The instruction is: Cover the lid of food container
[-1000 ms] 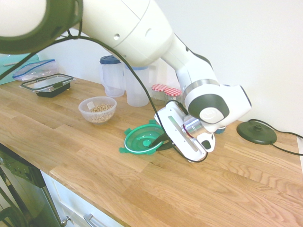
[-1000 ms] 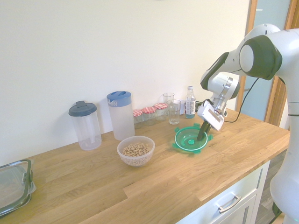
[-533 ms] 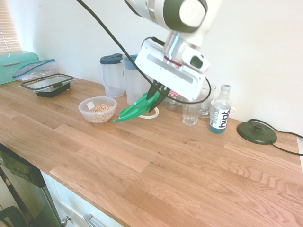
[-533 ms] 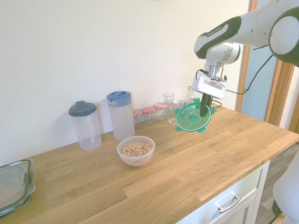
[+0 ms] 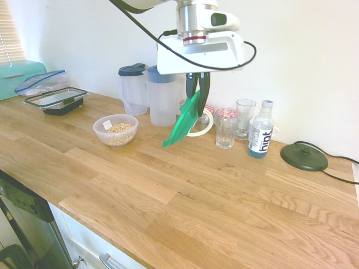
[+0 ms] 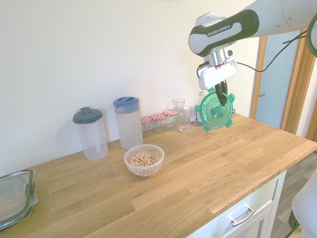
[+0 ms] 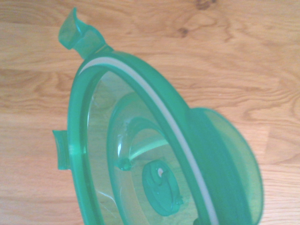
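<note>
First exterior view: gripper (image 5: 197,94) clamped shut on rim of green lid (image 5: 184,120), hanging steeply tilted above wooden countertop (image 5: 224,190), in front of jars and glass (image 5: 226,128); food container (image 5: 115,129) with beige grains standing well apart on countertop.

Second exterior view: lid (image 6: 215,110) held nearly upright, high above counter, clear of food container (image 6: 144,159).

Wrist view: lid's inner face (image 7: 150,159) close up, white seal ring and clip tabs visible, wood grain behind.

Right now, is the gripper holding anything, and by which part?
Yes. The gripper holds the round green plastic lid by its upper rim, pinched edge-on, so it hangs steeply tilted above the wooden counter.
</note>
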`<state>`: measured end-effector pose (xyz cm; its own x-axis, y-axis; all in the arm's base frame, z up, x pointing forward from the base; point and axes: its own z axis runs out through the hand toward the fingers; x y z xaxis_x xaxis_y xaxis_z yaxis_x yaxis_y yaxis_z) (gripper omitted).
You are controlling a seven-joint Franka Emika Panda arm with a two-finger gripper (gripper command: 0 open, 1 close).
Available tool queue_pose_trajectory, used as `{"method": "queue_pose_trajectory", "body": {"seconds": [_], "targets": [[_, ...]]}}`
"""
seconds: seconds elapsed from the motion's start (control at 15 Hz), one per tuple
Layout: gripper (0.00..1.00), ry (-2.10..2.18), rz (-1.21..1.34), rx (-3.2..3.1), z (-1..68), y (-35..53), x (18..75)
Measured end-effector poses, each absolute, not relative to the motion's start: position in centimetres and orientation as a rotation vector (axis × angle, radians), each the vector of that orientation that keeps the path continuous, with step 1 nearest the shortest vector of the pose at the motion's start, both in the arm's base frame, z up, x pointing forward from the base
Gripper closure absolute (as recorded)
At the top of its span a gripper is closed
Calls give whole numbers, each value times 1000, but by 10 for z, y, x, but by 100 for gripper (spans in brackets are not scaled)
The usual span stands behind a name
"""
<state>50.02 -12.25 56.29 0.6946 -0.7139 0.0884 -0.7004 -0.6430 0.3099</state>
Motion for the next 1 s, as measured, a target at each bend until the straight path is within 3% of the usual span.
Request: {"method": "queue_pose_trajectory", "body": {"seconds": [0.4,1.0], "targets": [[100,-1052,216,2236,552,11,523],[100,-1065,396,1759,519,182,537]]}}
